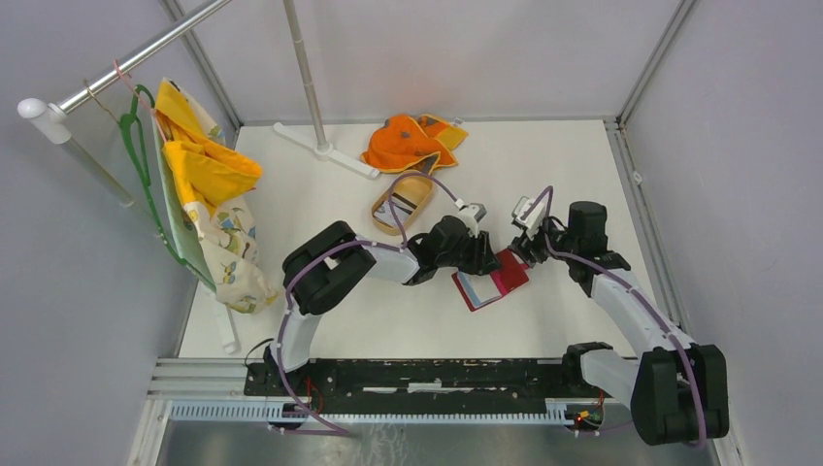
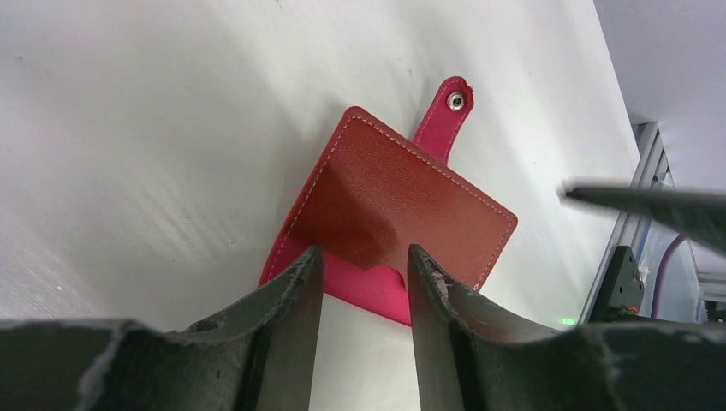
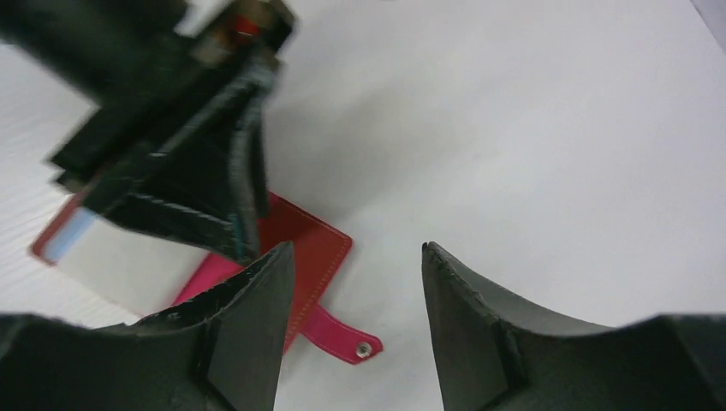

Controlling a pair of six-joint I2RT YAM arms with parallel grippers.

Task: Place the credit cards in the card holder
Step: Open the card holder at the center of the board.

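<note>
On the white table (image 1: 408, 330), spread left jaws partly hide the card holder (image 1: 510, 273); right jaws spread too.

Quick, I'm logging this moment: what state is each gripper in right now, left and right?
Left gripper: jaws apart at the edge of the card holder, nothing gripped between them.
Right gripper: jaws open, empty.

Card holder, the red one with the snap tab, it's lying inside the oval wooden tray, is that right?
Not quite. The red card holder with the snap tab lies on the white table, in front of the oval wooden tray, not inside it. The top external view shows this.
</note>
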